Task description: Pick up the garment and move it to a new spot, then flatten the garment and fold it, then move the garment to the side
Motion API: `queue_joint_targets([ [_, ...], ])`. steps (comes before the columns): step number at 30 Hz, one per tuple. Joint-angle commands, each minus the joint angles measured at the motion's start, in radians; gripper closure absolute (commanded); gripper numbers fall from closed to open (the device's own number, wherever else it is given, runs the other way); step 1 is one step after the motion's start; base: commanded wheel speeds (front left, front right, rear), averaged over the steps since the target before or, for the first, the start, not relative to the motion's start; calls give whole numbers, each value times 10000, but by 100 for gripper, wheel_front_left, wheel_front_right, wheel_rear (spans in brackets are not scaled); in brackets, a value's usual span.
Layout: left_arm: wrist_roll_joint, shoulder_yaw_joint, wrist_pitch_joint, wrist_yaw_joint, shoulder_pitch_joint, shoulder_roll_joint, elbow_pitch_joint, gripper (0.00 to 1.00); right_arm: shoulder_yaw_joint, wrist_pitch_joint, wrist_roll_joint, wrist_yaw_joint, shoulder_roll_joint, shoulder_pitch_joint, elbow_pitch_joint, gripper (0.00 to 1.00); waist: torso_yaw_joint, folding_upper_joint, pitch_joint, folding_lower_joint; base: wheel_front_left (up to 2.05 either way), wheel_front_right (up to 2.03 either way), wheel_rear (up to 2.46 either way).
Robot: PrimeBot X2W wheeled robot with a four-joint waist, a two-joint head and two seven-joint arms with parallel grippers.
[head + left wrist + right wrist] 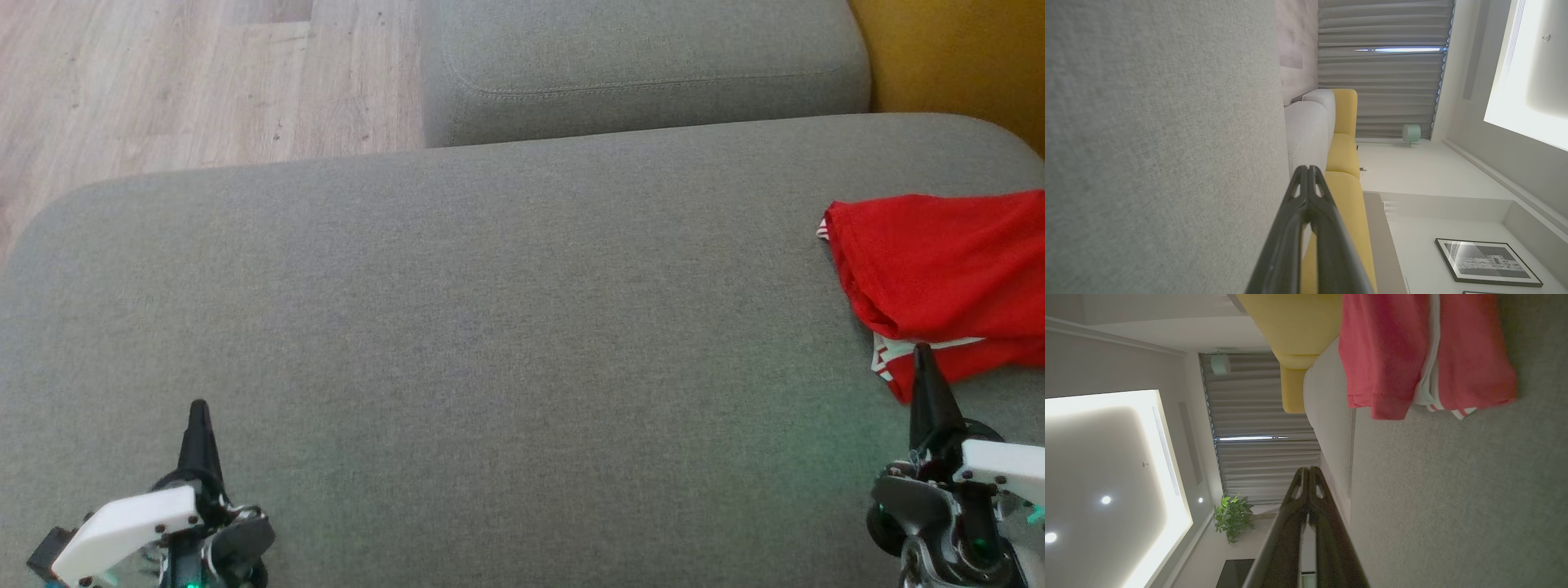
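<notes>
Nearest to me are my two grippers, low in the head view. The left gripper (198, 408) sits over bare cushion (490, 327), its dark fingers pressed into a single spike, and the left wrist view confirms the tips meet with nothing between them. The right gripper (922, 353) is pinched together the same way and is empty too.

The garment (939, 261) lies on the right of the grey cushion. It is red with white striped trim and looks doubled over on itself, one layer on another. In the head view the right fingertips seem to overlap its near hem, but the right wrist view shows a strip of cushion between tips and cloth, so I judge them close and not touching.

My worry is that near hem. If I push the right arm forward with the fingers closed, the point could catch the loose edge and drag the layers apart — or slide the whole bundle along the upholstery. A low, sweeping withdrawal carries the same risk.

What I cannot make out: the garment is cut off by the head view's right border, so I don't know how close it lies to the cushion's edge, or whether part of it overhangs. I also can't tell what kind of garment it is. The wrist view is dim and slightly blurred, so the fold lines are guesswork.
</notes>
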Motion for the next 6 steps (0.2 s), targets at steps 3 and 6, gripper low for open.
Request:
queue_joint_targets([
  [3,123,352,59,-69,-489,55,-279,100,175,66,-27,69,-19,-523,-312,100,0,0,0,0,0,0,0],
  [6,128,358,64,-69,-490,51,-278,100,171,70,-30,69,-16,-523,-312,100,0,0,0,0,0,0,0],
])
